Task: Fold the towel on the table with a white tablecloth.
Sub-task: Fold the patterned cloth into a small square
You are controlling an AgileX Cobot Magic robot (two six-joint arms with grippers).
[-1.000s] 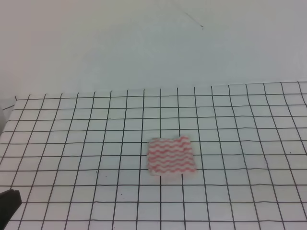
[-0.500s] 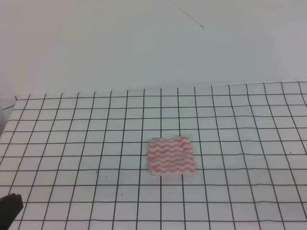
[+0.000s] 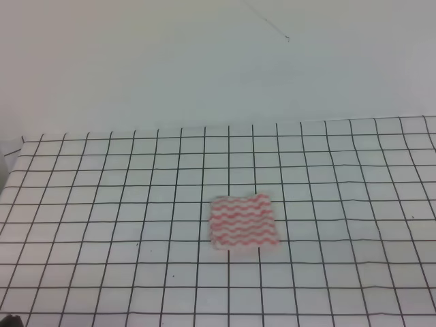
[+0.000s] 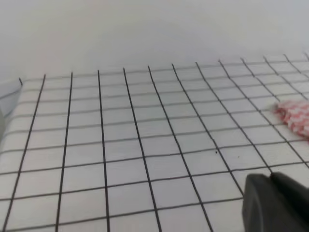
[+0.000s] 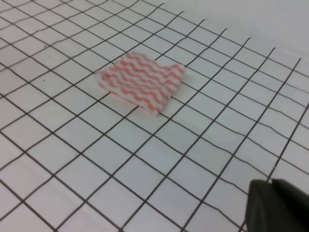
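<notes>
white tablecloth (image 3: 102,204) with a thin black grid, spread over the table (image 3: 381,286) and filling the lower half of the high view below a plain pale wall (image 3: 204,61). towel (image 3: 244,221) with red-pink and white wavy stripes, lying flat a little right of centre in the high view, at the right edge of the left wrist view (image 4: 295,116), in the upper middle of the right wrist view (image 5: 142,79); looks doubled over there, layered at its near edge. left gripper (image 4: 275,203) only a dark blurred shape at lower right of its view, opening impossible to tell. right gripper (image 5: 277,205) likewise, dark at lower right, well apart from the towel, opening impossible to tell.
</notes>
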